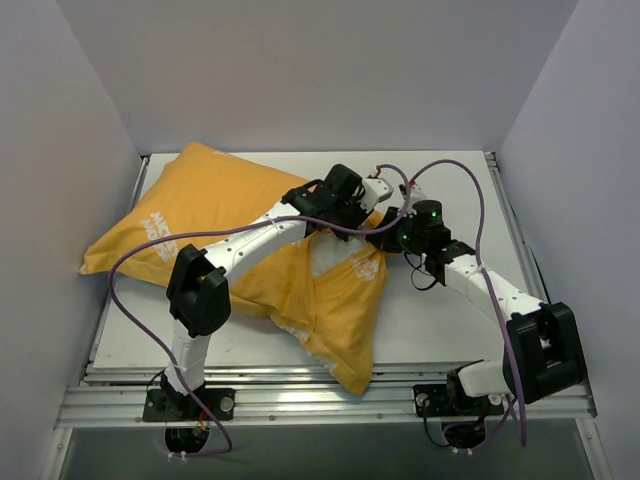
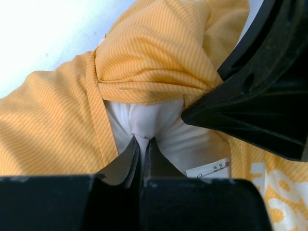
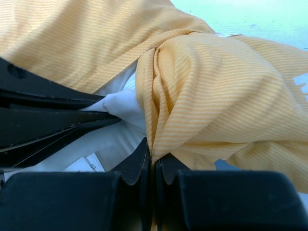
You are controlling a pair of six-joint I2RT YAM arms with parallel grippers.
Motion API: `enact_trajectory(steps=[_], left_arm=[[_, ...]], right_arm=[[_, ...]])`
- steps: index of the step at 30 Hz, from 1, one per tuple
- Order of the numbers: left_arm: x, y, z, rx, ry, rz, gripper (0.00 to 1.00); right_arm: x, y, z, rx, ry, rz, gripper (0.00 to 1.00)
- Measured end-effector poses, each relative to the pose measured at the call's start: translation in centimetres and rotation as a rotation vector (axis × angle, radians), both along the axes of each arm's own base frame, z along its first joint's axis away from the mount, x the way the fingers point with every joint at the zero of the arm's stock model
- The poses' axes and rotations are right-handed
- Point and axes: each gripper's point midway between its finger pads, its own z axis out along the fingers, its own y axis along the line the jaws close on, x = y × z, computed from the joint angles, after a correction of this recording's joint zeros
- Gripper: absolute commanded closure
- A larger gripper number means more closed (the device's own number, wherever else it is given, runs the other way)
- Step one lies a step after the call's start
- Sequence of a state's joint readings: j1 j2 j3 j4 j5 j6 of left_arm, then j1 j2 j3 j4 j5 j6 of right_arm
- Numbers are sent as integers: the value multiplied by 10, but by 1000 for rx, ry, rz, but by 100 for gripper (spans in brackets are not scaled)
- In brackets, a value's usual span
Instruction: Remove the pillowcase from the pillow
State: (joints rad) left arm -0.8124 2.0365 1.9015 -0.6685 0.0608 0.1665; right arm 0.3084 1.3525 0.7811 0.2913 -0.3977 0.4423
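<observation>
The yellow-orange pillowcase [image 1: 215,200] lies across the left and middle of the table, its open end bunched between both grippers. In the left wrist view the white pillow [image 2: 161,113] shows through the opening, with its small tag [image 2: 210,168] at the right. My left gripper [image 2: 143,140] is shut on a pinch of the white pillow fabric. My right gripper [image 3: 155,156] is shut on a gathered fold of the pillowcase [image 3: 216,91] beside the exposed pillow [image 3: 125,103]. From above, the left gripper [image 1: 378,192] and right gripper [image 1: 385,240] sit close together.
White enclosure walls [image 1: 60,150] stand to the left, back and right. A metal rail [image 1: 320,400] runs along the near table edge. Purple cables [image 1: 470,180] loop over both arms. The right part of the table top [image 1: 450,320] is bare white.
</observation>
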Motion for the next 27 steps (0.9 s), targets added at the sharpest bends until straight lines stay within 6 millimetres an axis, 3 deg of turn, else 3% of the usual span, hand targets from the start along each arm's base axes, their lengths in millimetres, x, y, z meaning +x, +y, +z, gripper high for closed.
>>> enact_trajectory(steps=[5, 10, 15, 22, 27], left_arm=[[-3, 8, 8, -33, -18, 15, 98], [-14, 22, 28, -96, -26, 21, 98], [-31, 37, 43, -158, -3, -7, 98], [-59, 55, 45, -210, 13, -38, 98], [-77, 65, 52, -259, 3, -54, 98]], right_arm=[[3, -7, 0, -44, 20, -49, 100], [7, -20, 4, -94, 67, -134, 100], [7, -26, 9, -84, 111, -176, 100], [5, -40, 18, -34, 225, -198, 100], [3, -34, 32, 2, 267, -177, 100]])
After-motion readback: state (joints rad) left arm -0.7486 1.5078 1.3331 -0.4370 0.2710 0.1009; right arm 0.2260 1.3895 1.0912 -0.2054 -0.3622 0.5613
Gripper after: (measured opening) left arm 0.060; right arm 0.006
